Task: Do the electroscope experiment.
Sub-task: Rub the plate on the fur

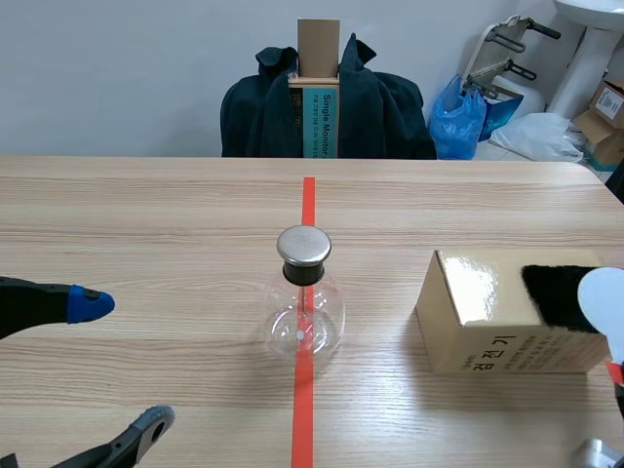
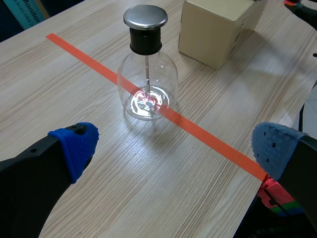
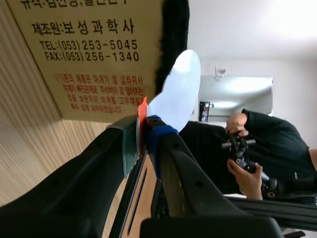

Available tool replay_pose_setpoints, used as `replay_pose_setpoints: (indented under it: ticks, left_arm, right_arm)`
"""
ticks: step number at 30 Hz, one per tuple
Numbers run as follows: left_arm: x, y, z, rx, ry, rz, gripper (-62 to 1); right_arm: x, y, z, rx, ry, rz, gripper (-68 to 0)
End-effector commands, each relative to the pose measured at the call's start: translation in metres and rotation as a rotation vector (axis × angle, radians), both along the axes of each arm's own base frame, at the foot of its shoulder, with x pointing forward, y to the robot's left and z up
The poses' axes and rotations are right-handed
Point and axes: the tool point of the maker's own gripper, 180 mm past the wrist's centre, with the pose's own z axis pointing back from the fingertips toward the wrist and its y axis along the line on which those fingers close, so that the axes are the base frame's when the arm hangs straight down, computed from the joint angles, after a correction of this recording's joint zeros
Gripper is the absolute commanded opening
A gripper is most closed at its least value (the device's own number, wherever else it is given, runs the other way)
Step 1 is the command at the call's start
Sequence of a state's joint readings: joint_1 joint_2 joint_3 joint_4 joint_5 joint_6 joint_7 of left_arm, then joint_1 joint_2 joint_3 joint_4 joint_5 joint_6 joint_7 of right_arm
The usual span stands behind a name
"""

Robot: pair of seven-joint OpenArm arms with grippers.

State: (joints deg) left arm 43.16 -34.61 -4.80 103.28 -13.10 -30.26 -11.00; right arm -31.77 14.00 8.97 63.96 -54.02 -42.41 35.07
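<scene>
The electroscope (image 1: 304, 292), a clear glass flask with a metal cap and a thin rod inside, stands on the red tape line at the table's middle. In the left wrist view the electroscope (image 2: 147, 74) is ahead of my left gripper (image 2: 176, 146), which is open and holds nothing. That left gripper (image 1: 122, 363) is raised at the near left. My right gripper (image 3: 142, 130) is shut on the orange-red handle (image 3: 142, 116) of a white disc (image 3: 178, 89). The white disc (image 1: 603, 297) rests against black fur (image 1: 561, 292) on top of a cardboard box (image 1: 487, 312).
The cardboard box (image 2: 218, 29) stands right of the flask. Behind the table a dark jacket (image 1: 380, 112) hangs over a chair, with a blue bag (image 1: 458, 122) beside it. A person (image 3: 267, 144) holding a control handle shows past the right gripper.
</scene>
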Motion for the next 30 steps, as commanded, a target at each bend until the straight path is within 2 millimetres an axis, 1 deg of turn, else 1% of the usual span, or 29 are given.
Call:
replay_pose_setpoints:
  ticks: [1, 2, 3, 7, 10, 13, 16, 21, 24, 26, 30]
  left_arm:
    - [0.001, -0.005, 0.009, -0.038, -0.019, -0.002, 1.4]
    - [0.001, -0.005, 0.009, -0.038, -0.019, -0.002, 1.4]
    - [0.001, -0.005, 0.009, -0.038, -0.019, -0.002, 1.4]
    - [0.001, -0.005, 0.009, -0.037, -0.019, -0.002, 1.4]
    - [0.001, -0.005, 0.009, -0.037, -0.019, -0.002, 1.4]
    - [0.001, -0.005, 0.009, -0.037, -0.019, -0.002, 1.4]
    - [0.001, -0.005, 0.009, -0.037, -0.019, -0.002, 1.4]
    - [0.001, -0.005, 0.009, -0.037, -0.019, -0.002, 1.4]
    - [0.001, -0.005, 0.009, -0.037, -0.019, -0.002, 1.4]
    - [0.001, -0.005, 0.009, -0.037, -0.019, -0.002, 1.4]
    - [0.001, -0.005, 0.009, -0.037, -0.019, -0.002, 1.4]
  right_arm:
    - [0.002, 0.017, 0.01, -0.03, -0.048, 0.113, -66.7]
    - [0.002, 0.021, 0.01, -0.026, -0.049, 0.14, -66.7]
    - [0.002, 0.022, 0.01, -0.025, -0.05, 0.144, -66.7]
    - [0.005, 0.005, 0.011, -0.036, -0.052, 0.057, -66.7]
    - [0.007, -0.001, 0.014, -0.043, -0.057, 0.048, -66.7]
    - [0.011, -0.003, 0.021, -0.041, -0.079, 0.044, -66.7]
    - [0.017, -0.004, 0.033, -0.033, -0.117, 0.037, -66.7]
    - [0.031, -0.005, 0.06, -0.032, -0.198, 0.019, -66.7]
    - [0.037, -0.005, 0.081, -0.042, -0.259, 0.018, -66.7]
    - [0.04, -0.005, 0.099, -0.047, -0.306, 0.021, -66.7]
    - [0.046, 0.0, 0.142, -0.041, -0.422, 0.025, -66.7]
